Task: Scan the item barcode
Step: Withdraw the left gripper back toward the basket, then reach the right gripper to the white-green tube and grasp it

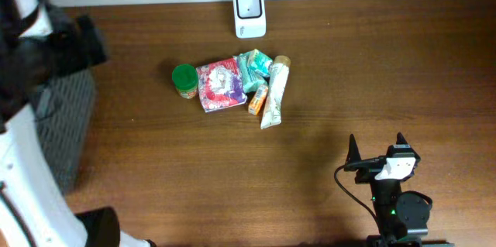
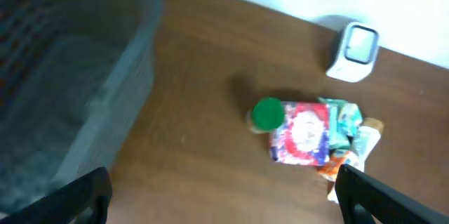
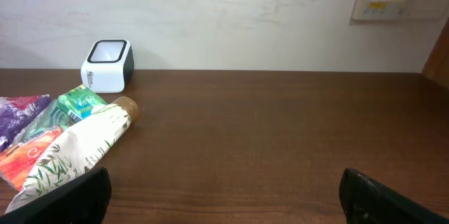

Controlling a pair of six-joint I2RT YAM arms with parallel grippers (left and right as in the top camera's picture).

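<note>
Five items are lying bunched together near the middle of the brown tabletop (image 1: 387, 69). A green-lidded jar (image 1: 184, 78) is sitting at the left end, with a red patterned packet (image 1: 220, 84) touching it. A teal packet (image 1: 255, 67) is lying just to the right of that, and a small orange pack (image 1: 258, 100) and a white tube (image 1: 275, 92) with a tan cap are lying on the right. The white barcode scanner (image 1: 249, 12) is standing apart from them at the far edge, by the wall. The right tool (image 1: 376, 142) is waiting at the near right, well apart from the group, its jaws gaping wide and gripping nothing. The left tool (image 2: 223, 182) is hanging over the left side near a grey basket (image 1: 66, 123). It is looking blurred in its own view, with its fingers spreading wide and nothing between them.
</note>
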